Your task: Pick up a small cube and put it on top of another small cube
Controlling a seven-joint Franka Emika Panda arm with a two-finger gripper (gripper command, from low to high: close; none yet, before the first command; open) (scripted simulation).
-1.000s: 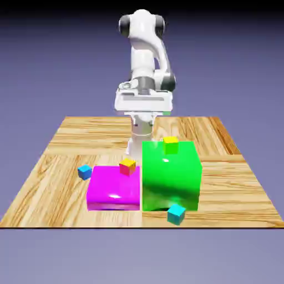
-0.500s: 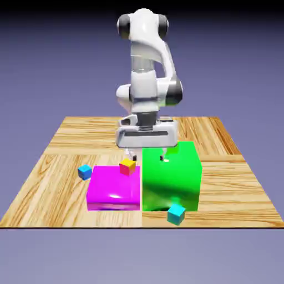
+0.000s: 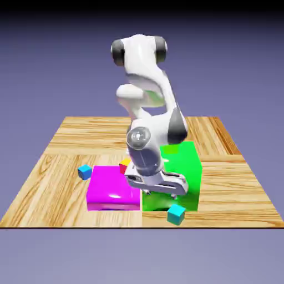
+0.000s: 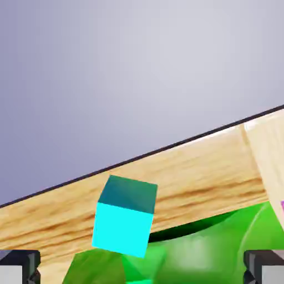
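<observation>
The small cube (image 3: 176,213), teal-cyan on every face, rests on the wooden table (image 3: 66,144) near its front edge, just in front of the big green block (image 3: 187,166). My gripper (image 3: 162,194) hangs tilted over the green block's front face, a little above and to the exterior view's left of the small cube. In the hand view the small cube (image 4: 125,216) sits left of middle, beyond the green block (image 4: 194,258). The gripper (image 4: 142,269) is open, both grey fingertips (image 4: 19,266) far apart and nothing between them.
A flat magenta block (image 3: 113,188) lies against the green block on the exterior view's left. A tiny red-and-yellow cube (image 3: 124,165) on it is half hidden by the arm. A tiny darker-blue cube (image 3: 84,172) with a cyan top sits further left.
The arm has swung forward and down, from behind the green block to over its front face. The jaws widened to fully open. No cube has moved.
</observation>
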